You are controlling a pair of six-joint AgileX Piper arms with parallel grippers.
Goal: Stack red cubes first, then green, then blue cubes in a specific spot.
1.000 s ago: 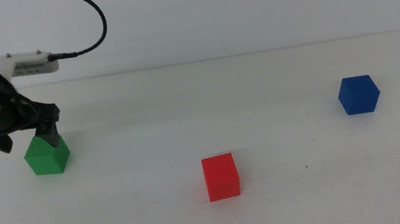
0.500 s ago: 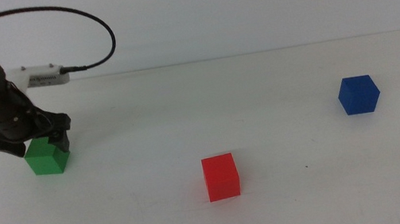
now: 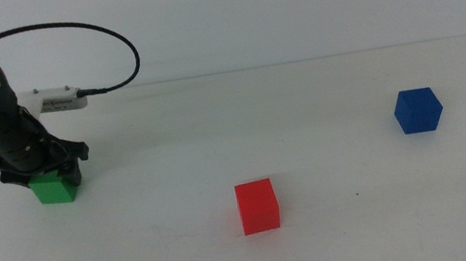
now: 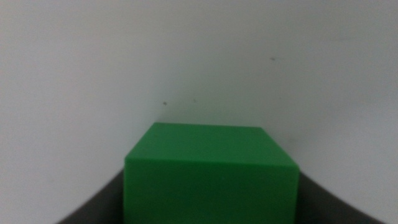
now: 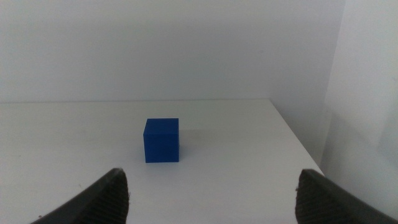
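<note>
The green cube (image 3: 54, 190) sits on the white table at the far left. My left gripper (image 3: 40, 170) is lowered over it, open, with one jaw on each side of the cube. In the left wrist view the green cube (image 4: 210, 177) fills the gap between the two dark jaws. The red cube (image 3: 257, 205) stands alone at the front centre. The blue cube (image 3: 417, 111) stands at the right and also shows in the right wrist view (image 5: 161, 140). My right gripper (image 5: 208, 186) is open and empty, short of the blue cube and out of the middle view.
The left arm's black cable (image 3: 96, 35) loops above the table at the back left. The table's right edge (image 5: 298, 146) runs well to the right of the blue cube. Bare white tabletop (image 3: 213, 124) lies between the three cubes.
My left gripper has moved down onto the green cube, from just above it to straddling it. The cubes have not moved.
</note>
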